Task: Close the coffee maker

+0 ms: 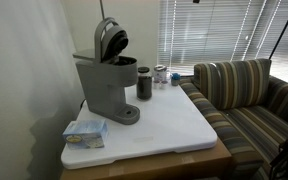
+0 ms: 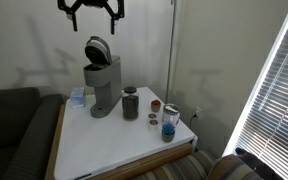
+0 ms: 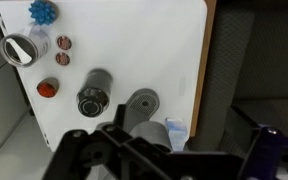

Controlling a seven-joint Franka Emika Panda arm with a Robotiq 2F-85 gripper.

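White tabletop (image 1: 174,120) by the blinds (image 1: 204,30), striped sofa (image 1: 239,95) alongside. Gripper (image 2: 91,10) hangs at the top edge of an exterior view, jaws spread full width, nothing in them. Almost straight below it is the coffee maker (image 2: 103,85), set at the wall-side end of the table. The two are well apart in height, with barely any sideways offset. Wrist view agrees: the machine's round base plate (image 3: 141,103) shows just past the gripper, and the body is mostly hidden underneath. Lid (image 1: 111,41) stands tipped up and back on its hinge, dark lining facing the base-plate side. The coming move therefore looks like a plain descent, then a push on the lid's top or back so it swings forward and down over the body. Judgement: contact should land on the outer shell behind the arc, not on the lined face. Dark jar (image 2: 131,102) sits near the base plate, beside the machine. It is probably below the arc, but worth watching.
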